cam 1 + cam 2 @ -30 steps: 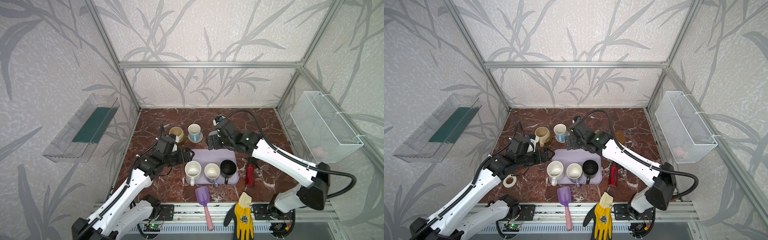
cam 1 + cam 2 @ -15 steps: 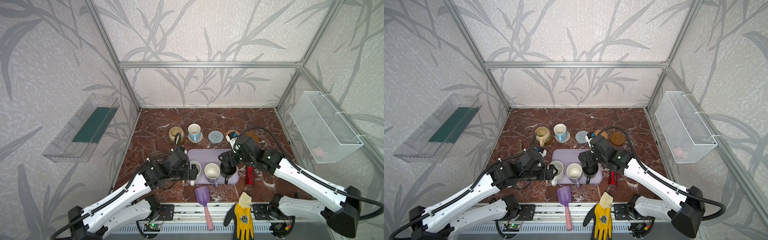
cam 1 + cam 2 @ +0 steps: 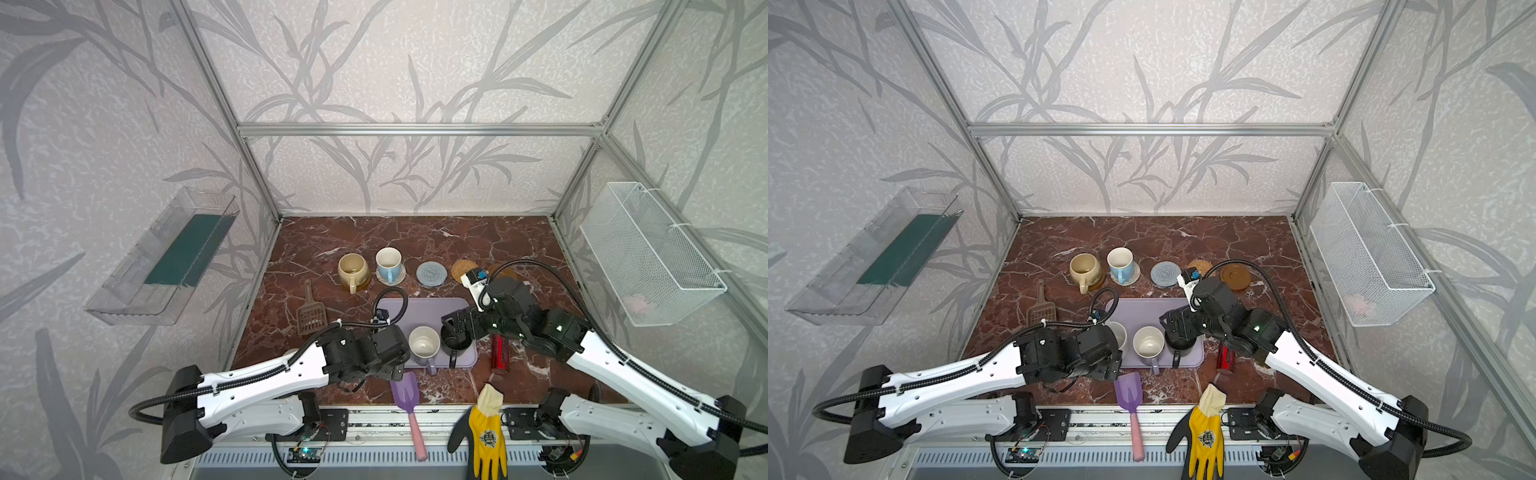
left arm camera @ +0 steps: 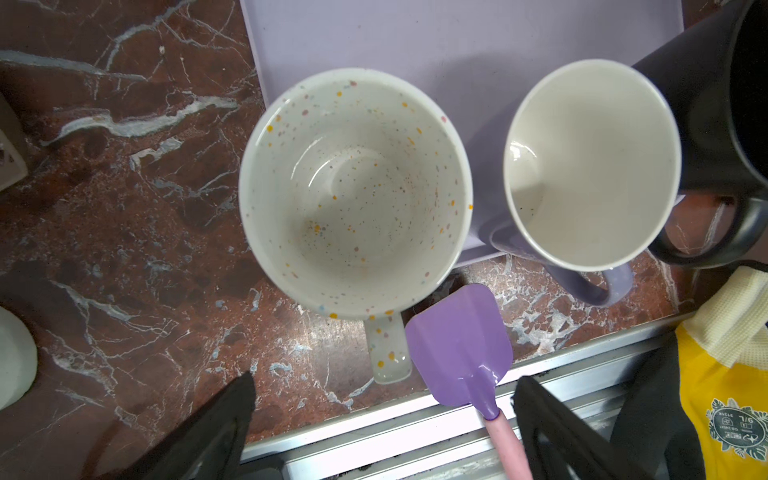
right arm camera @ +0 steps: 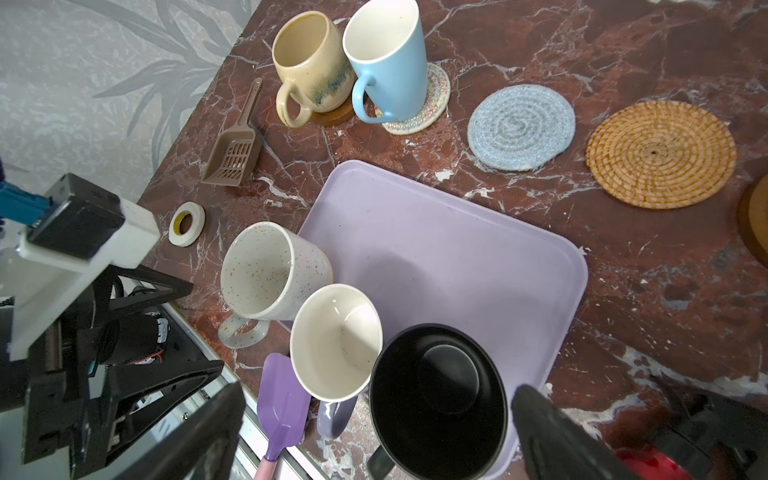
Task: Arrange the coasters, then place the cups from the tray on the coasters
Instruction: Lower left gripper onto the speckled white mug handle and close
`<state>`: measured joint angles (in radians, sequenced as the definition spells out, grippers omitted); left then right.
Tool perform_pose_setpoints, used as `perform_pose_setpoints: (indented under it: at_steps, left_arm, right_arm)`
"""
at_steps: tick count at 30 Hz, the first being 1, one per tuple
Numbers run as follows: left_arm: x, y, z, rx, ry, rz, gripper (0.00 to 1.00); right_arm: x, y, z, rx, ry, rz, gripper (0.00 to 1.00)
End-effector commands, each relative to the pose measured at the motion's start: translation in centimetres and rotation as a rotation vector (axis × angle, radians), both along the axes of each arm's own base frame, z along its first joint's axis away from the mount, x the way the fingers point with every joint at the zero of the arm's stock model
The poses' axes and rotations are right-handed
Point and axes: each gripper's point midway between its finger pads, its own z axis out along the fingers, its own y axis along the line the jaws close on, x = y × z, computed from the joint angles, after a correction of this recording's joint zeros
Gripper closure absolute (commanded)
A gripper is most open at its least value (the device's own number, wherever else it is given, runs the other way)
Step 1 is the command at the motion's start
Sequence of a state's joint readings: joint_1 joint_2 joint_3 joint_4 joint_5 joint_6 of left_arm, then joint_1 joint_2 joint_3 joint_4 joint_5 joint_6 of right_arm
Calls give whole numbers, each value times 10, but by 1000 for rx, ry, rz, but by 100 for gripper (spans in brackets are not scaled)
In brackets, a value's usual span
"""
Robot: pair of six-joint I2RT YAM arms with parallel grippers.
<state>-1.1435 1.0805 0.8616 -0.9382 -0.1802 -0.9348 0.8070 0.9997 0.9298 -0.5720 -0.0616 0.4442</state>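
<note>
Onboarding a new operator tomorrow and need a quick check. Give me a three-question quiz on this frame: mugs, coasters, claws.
1. How many mugs stand on coasters?
2. True or false: the grey-blue woven coaster carries a mug.
3. The right claw is: A) open, framing the black mug in the right wrist view; B) shut on that mug's handle; C) out of every view.

Key
1. Two: the beige-yellow mug and the light blue mug.
2. False, it lies bare.
3. A.
</note>
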Motion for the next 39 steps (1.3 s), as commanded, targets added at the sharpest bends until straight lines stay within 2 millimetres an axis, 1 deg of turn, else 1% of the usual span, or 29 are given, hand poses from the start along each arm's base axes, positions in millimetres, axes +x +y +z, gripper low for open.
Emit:
perform_pose_setpoints:
  at_steps: [1, 7, 12, 16, 21, 25, 31, 33, 35, 39]
  left_arm:
    - [3, 11, -4, 20, -28, 57, 1]
    - [2, 16, -13, 8, -36, 68, 1]
    - [7, 17, -18, 8, -68, 66, 7]
    - [8, 21, -21, 46, -75, 65, 12]
    - [7, 14, -26, 25, -57, 57, 15]
    - [7, 14, -37, 45, -45, 61, 28]
    - [11, 11, -44, 54, -52, 76, 37]
    - [12, 10, -47, 55, -52, 81, 43]
    - [13, 9, -50, 58, -49, 82, 45]
    - [13, 7, -53, 67, -39, 79, 57]
  right_arm:
    - [-3, 3, -3, 5, 7, 12, 1]
    - [-2, 11, -11, 2, 37, 30, 1]
    - [-1, 18, -12, 5, 42, 38, 1]
    - [-1, 22, -21, 3, 54, 39, 1]
    - [0, 25, -30, -21, 70, 47, 1]
    - [1, 23, -31, -27, 65, 40, 1]
    - [1, 22, -29, -25, 63, 36, 1]
    - [1, 22, -28, -21, 59, 35, 1]
    - [1, 22, -26, -17, 56, 32, 1]
    - [0, 21, -25, -6, 52, 28, 1]
